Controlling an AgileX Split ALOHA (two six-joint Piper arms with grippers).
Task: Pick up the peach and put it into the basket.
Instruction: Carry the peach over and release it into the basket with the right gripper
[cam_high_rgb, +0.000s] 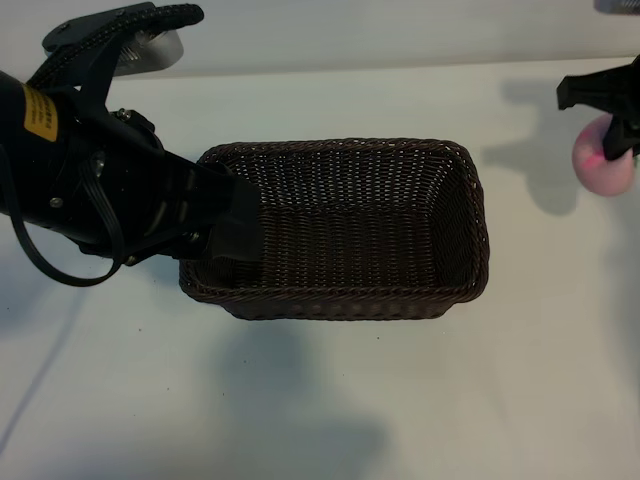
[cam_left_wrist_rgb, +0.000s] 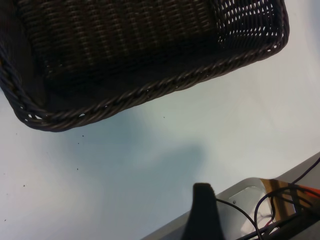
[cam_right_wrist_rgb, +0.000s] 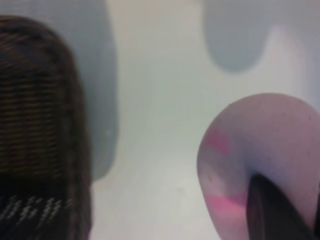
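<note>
The pale pink peach (cam_high_rgb: 598, 168) hangs at the far right of the exterior view, casting a shadow on the table to its left. My right gripper (cam_high_rgb: 613, 140) is shut on it; in the right wrist view a dark finger (cam_right_wrist_rgb: 272, 212) presses against the peach (cam_right_wrist_rgb: 260, 145). The dark brown wicker basket (cam_high_rgb: 340, 150) stands in the middle of the table, with nothing visible inside. My left gripper (cam_high_rgb: 235, 225) hovers at the basket's left end, open and holding nothing. Only one of its fingers (cam_left_wrist_rgb: 202, 210) shows in the left wrist view, apart from the basket's braided rim (cam_left_wrist_rgb: 150, 92).
The white table (cam_high_rgb: 330, 400) is bare in front of the basket and between basket and peach. A metal plate with loose wires (cam_left_wrist_rgb: 272, 202) lies at the table's edge near the left arm. The basket's end wall (cam_right_wrist_rgb: 45, 125) is close to the peach.
</note>
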